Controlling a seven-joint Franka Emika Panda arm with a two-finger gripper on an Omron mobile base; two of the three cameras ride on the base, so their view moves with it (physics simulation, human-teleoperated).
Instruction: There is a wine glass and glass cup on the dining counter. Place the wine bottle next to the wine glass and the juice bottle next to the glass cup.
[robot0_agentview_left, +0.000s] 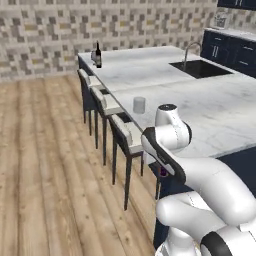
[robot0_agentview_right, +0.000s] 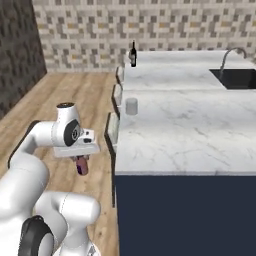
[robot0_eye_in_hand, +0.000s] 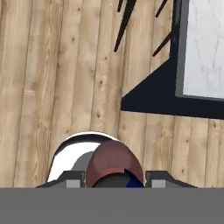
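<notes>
While the gripper (robot0_agentview_right: 82, 161) is hung low beside the near corner of the dining counter (robot0_agentview_right: 190, 135), out over the wooden floor (robot0_agentview_right: 80, 95), its jaws are seen pinched on the juice bottle (robot0_agentview_right: 82, 166), whose pinkish-red body is pointed downward below the hand. In the hand view the bottle's rounded red end (robot0_eye_in_hand: 114, 165) is framed between the two fingertips (robot0_eye_in_hand: 74, 178), with the plank floor and the dark edge of the counter beyond it. Farther along the marble top, near its stool-side edge, the glass cup (robot0_agentview_left: 139, 105) is stood upright, well apart from the held bottle. A row of stools (robot0_agentview_left: 126, 137) is lined along that edge. At the far corner the wine bottle (robot0_agentview_left: 98, 55) is stood just beside the wine glass (robot0_agentview_left: 93, 56). The black sink (robot0_agentview_left: 201, 68) and curved tap (robot0_agentview_left: 190, 52) are set toward the far right of the counter.
</notes>
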